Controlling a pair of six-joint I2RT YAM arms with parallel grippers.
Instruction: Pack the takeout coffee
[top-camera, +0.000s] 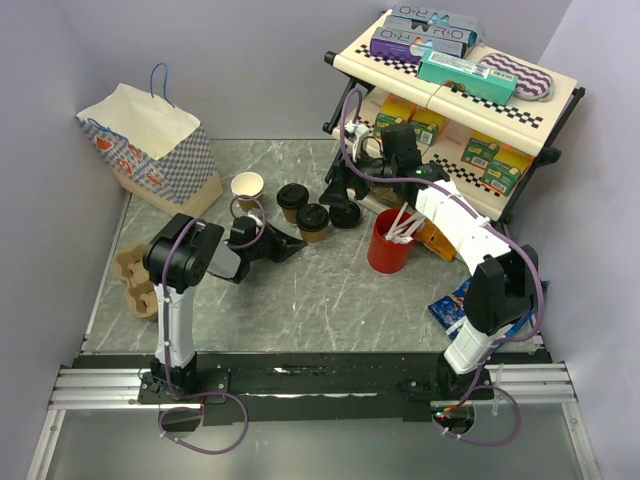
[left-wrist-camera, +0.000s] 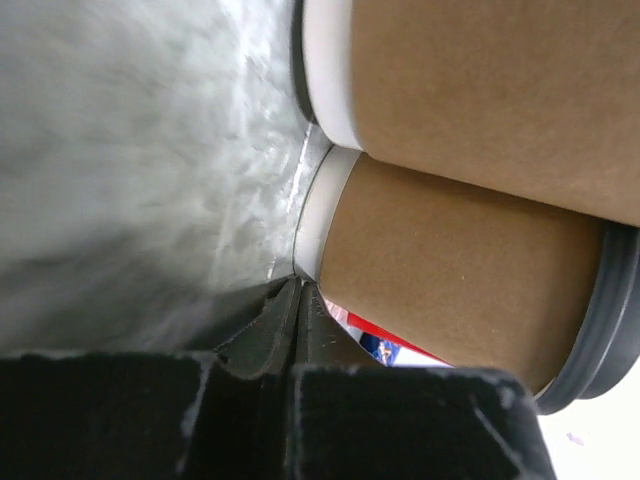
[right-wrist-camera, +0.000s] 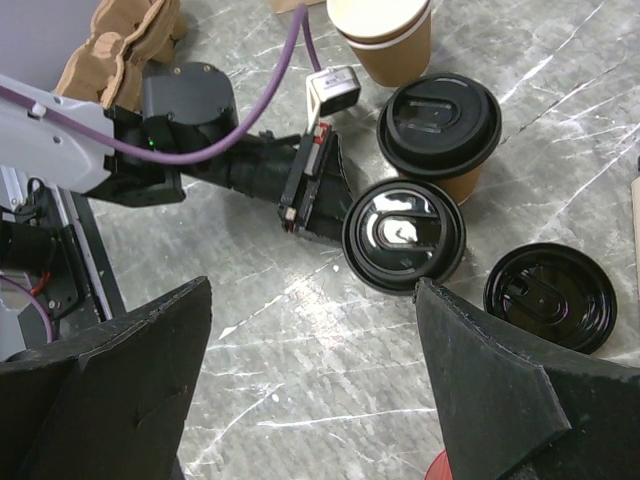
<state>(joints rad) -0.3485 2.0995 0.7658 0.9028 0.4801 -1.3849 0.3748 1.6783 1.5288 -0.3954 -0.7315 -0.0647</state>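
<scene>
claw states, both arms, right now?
Left claw: closed, holding nothing.
Right claw: open, holding nothing.

The far cup (top-camera: 292, 200) and near cup (top-camera: 313, 222) are brown paper with black lids fitted. They stand upright and touching at the middle of the counter (top-camera: 330, 300), toward its far edge.

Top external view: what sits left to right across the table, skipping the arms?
cardboard cup carrier → lidless cup → farther lidded cup → nearer lidded cup → loose black lid → red stirrer cup → blue packet. Paper bag omitted: it overlaps the carrier.
</scene>
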